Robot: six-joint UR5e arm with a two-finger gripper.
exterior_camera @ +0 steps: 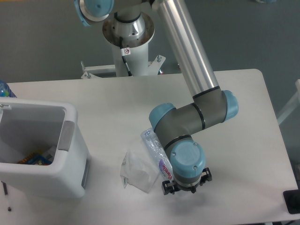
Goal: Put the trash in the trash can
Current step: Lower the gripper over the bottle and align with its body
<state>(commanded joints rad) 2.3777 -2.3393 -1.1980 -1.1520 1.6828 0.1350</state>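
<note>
Bottle, clear ribbed plastic, lies beside crumpled translucent wrapper.

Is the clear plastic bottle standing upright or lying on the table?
Lying. The clear plastic bottle rests lengthwise on the white table, its lower end hidden under the arm.

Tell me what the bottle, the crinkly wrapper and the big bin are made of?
Bottle: clear plastic, see-through and ridged. Wrapper: thin whitish plastic film, crumpled and half see-through. Trash can: smooth white plastic, probably hard, with grey side panels.
</note>
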